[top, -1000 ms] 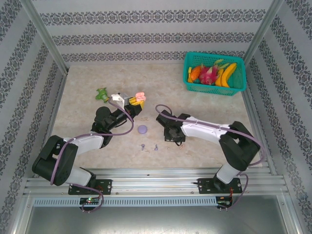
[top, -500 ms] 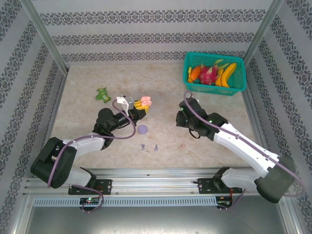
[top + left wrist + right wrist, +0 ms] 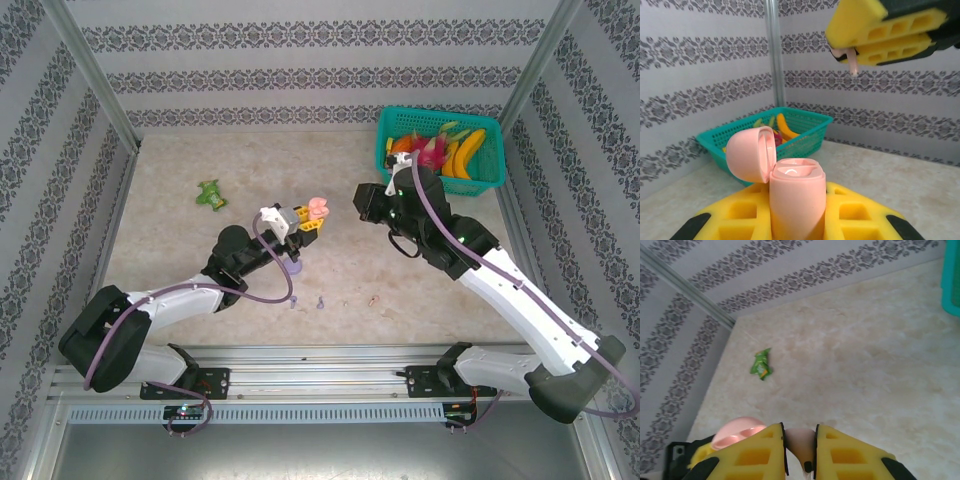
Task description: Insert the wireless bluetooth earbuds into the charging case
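The left hand [image 3: 302,220] is closed on the pink charging case [image 3: 795,200] and holds it raised over the middle of the worktop [image 3: 180,250]. In the left wrist view the case stands upright between the yellow pads. It is a smooth, rounded, pale pink shell, and its domed lid [image 3: 751,154] is swung open to the left on a hinge, baring a glossy moulded recess on top.

The right hand [image 3: 884,34] hangs above and to the right of the open case, apart from it. Its two yellow fingers are pressed together on a pale pink earbud [image 3: 852,61]. Only the earbud's thin stem pokes out, pointing down. In the right wrist view the same earbud sits pinched in the narrow gap between the pads, with the open case below and to the left.

Three more earbuds lie on the worktop close to the middle of its near edge. Two purple earbuds [image 3: 293,301] are near each other, and a second pink earbud [image 3: 373,299] is a little further right. All are tiny, with short stems. A round purple case [image 3: 294,267] lies under the left forearm, partly covered.

A teal basket [image 3: 440,183] of fruit stands in the far right corner. A green wrapper [image 3: 210,194] lies toward the far left.
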`<state>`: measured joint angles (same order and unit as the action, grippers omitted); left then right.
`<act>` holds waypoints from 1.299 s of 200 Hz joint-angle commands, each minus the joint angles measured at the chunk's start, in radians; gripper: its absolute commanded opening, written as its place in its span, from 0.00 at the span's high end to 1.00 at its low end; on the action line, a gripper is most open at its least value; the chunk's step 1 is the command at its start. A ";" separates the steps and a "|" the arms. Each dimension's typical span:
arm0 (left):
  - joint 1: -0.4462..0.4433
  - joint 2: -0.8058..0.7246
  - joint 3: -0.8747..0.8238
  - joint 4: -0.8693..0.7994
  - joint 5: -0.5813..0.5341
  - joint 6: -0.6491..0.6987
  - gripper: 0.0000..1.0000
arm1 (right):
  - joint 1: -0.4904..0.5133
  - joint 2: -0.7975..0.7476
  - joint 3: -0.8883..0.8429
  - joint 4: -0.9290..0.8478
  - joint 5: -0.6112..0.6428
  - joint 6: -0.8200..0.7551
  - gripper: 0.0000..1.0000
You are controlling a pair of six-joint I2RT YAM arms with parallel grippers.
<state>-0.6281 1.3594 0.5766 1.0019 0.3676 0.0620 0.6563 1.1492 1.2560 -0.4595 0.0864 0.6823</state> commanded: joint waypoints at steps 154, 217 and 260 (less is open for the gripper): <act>-0.030 0.152 0.174 0.181 -0.045 0.102 1.00 | 0.060 0.094 0.008 0.242 -0.056 0.066 0.83; -0.031 0.144 0.183 0.176 -0.032 0.087 1.00 | 0.059 0.115 -0.004 0.259 -0.059 0.076 0.83; -0.030 0.137 0.183 0.173 -0.028 0.080 1.00 | 0.056 0.116 -0.022 0.260 -0.050 0.080 0.83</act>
<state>-0.6426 1.5085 0.7273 1.1114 0.3141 0.1528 0.7052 1.2598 1.2495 -0.2272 0.0319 0.7490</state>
